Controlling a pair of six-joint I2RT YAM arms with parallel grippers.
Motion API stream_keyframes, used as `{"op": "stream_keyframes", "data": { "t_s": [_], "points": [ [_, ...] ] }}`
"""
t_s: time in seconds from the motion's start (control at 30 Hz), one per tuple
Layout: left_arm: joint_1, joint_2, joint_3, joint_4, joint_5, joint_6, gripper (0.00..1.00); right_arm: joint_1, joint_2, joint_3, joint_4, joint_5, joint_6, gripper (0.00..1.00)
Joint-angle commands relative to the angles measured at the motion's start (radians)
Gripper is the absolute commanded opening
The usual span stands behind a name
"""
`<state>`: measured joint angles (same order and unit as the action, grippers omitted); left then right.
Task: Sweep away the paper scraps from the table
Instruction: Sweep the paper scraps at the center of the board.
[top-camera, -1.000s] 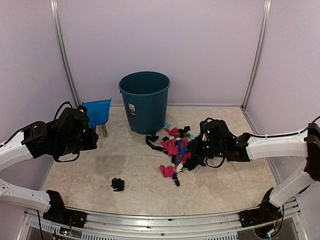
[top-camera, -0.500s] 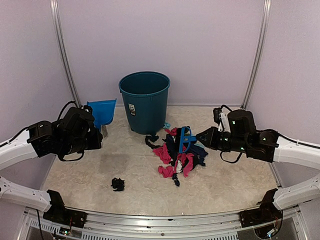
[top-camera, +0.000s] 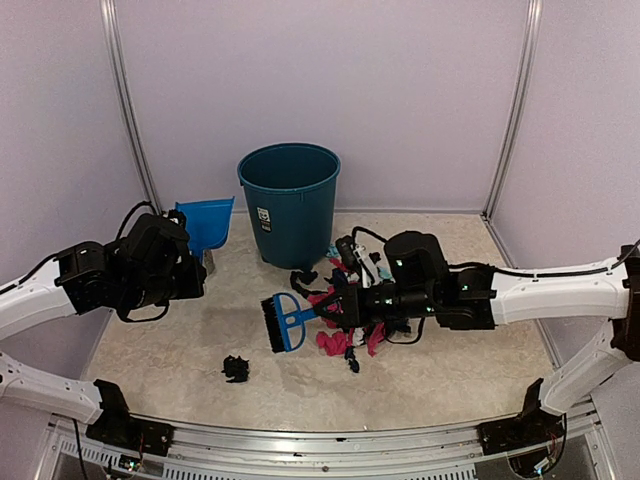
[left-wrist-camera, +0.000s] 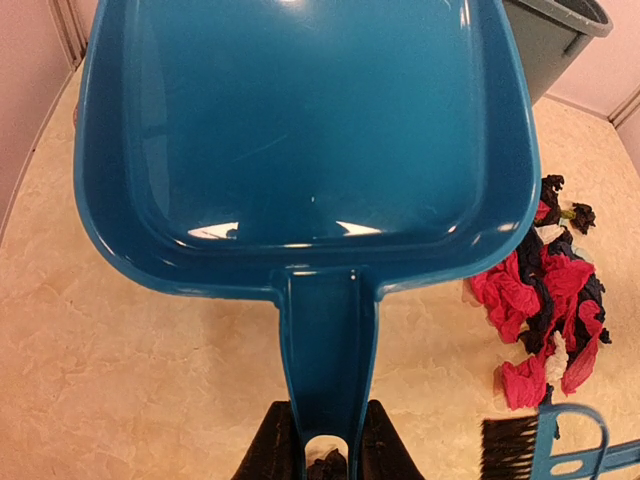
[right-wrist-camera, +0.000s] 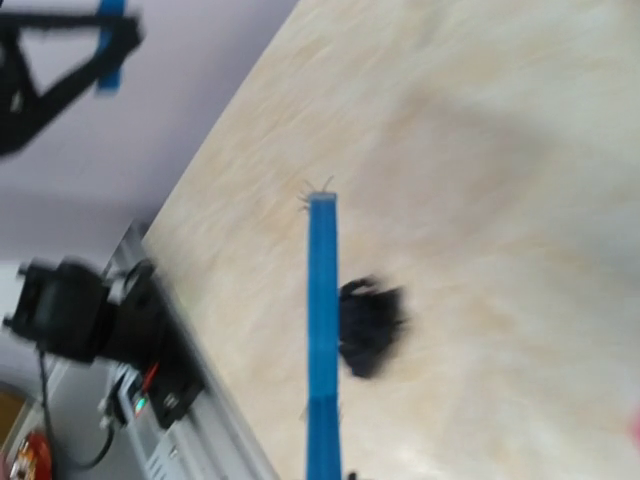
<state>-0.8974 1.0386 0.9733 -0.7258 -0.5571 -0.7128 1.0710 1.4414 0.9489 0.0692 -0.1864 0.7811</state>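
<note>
Paper scraps (top-camera: 333, 343) in pink, black, dark blue and pale teal lie heaped on the beige table (top-camera: 440, 380), just in front of a teal bin (top-camera: 290, 200). Seen from above, the right arm reaches across the heap and hides much of it. 1 black scrap (top-camera: 236, 368) sits apart, nearer the metal front rail (top-camera: 300, 440).

The right gripper (top-camera: 343, 308) is closed on the handle of a blue brush (top-camera: 285, 322). The brush's black bristles stick out to the left of the heap, and whether they touch the table cannot be told. The right wrist view is badly blurred. Only a blue edge of the brush, the lone black scrap beside it and smeared dark shapes at the table's edge can be made out. That gripper's own fingers do not show there.

The left gripper (left-wrist-camera: 325, 455) clamps the handle of a blue dustpan (left-wrist-camera: 300, 130). Its 2 fingers (left-wrist-camera: 272, 452) are cut off by the bottom edge of the left wrist view. The pan is to the left of the bin, apart from the heap, with nothing in it. In the left wrist view only a corner of the bin shows, at the top right.
</note>
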Motion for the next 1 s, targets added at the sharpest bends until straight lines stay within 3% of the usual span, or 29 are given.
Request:
{"op": "stream_keyframes", "data": {
  "t_s": [0.0,0.23,0.5,0.7,0.97],
  "points": [
    [0.009,-0.019,0.027,-0.001,-0.002,0.016,0.10,0.043,0.153,0.095,0.134,-0.137,-0.029,0.00],
    [0.009,-0.040,0.025,-0.006,0.005,0.019,0.10,0.090,0.421,0.313,0.160,-0.277,-0.041,0.00],
    [0.009,-0.052,0.009,-0.017,0.007,0.017,0.10,0.092,0.601,0.438,0.094,-0.232,0.005,0.00],
    [0.009,-0.064,0.004,-0.010,0.008,0.018,0.10,0.054,0.603,0.416,0.007,-0.158,-0.014,0.00],
    [0.009,-0.055,-0.002,-0.004,0.008,0.021,0.09,-0.021,0.452,0.239,-0.051,-0.039,-0.033,0.00]
  ]
}}
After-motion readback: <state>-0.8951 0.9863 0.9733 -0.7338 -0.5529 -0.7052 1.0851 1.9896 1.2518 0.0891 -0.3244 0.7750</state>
